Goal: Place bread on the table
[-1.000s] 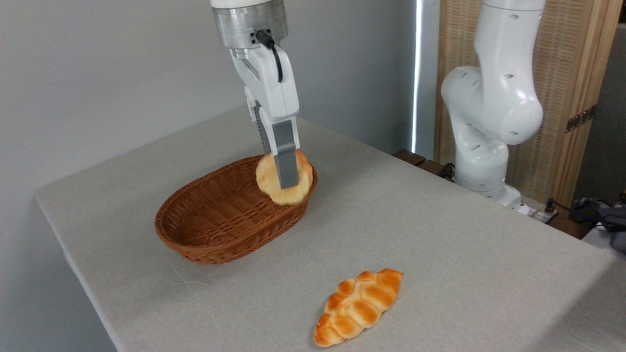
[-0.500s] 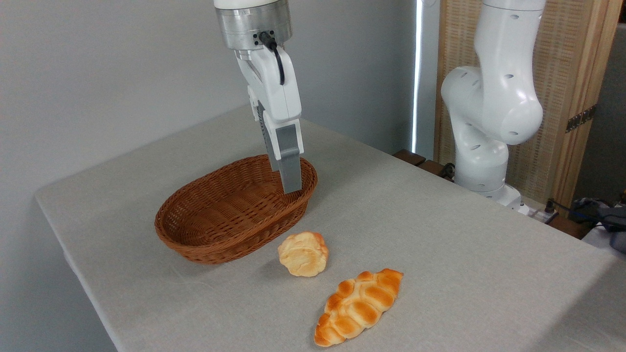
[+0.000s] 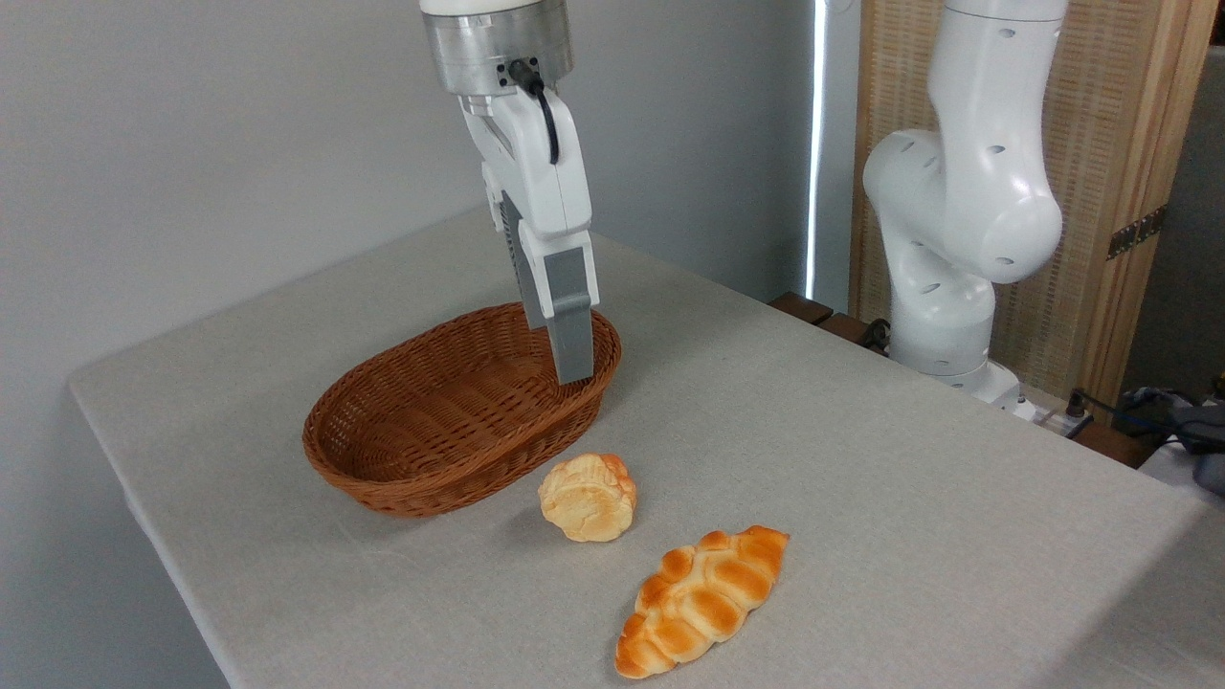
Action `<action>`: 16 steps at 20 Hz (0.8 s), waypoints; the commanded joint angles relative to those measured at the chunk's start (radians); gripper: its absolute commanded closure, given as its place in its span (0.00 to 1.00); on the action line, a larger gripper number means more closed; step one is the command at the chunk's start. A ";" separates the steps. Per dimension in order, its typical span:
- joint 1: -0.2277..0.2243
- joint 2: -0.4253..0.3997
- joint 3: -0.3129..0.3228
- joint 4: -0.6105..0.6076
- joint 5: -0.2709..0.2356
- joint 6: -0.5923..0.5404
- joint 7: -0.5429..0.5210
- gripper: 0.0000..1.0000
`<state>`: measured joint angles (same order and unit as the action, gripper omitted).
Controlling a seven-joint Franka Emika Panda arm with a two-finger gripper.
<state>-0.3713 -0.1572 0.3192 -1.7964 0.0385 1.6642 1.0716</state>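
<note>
Nearest the camera lies a braided loaf (image 3: 703, 601), orange-brown and glossy, stretched at a slant from the near left toward the far right on the table (image 3: 909, 517), whose light grey-beige cloth top fills most of the view.

Just beyond the loaf and a little to its left sits the bread (image 3: 587, 497), a small round pale-golden bun with a scalloped edge. It rests on the cloth, tipped somewhat on its side, apart from the loaf and just beside the near right wall of the basket (image 3: 383, 469), though not clearly touching it.

The basket is a brown oval wicker one, standing farther back and to the left, with nothing inside it.

Above the far right end of the basket hangs the gripper (image 3: 571, 368), pointing down with its tips well above the rim. It holds nothing. Only the near grey finger shows well from this side and the other is mostly hidden behind it, so how wide the fingers stand apart cannot be told.

From the fingers the white hand rises to a metal flange at the top edge. Farther back on the right stands the white robot arm (image 3: 967, 201) at the table's far side, before a wooden screen (image 3: 1120, 144).
</note>
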 commanded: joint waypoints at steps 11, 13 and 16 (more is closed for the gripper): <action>0.027 0.123 -0.071 0.161 -0.066 -0.024 -0.475 0.00; 0.080 0.123 -0.100 0.166 -0.065 -0.027 -0.470 0.00; 0.114 0.125 -0.135 0.166 -0.063 -0.027 -0.466 0.00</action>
<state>-0.2977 -0.0389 0.2235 -1.6572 -0.0224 1.6642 0.6120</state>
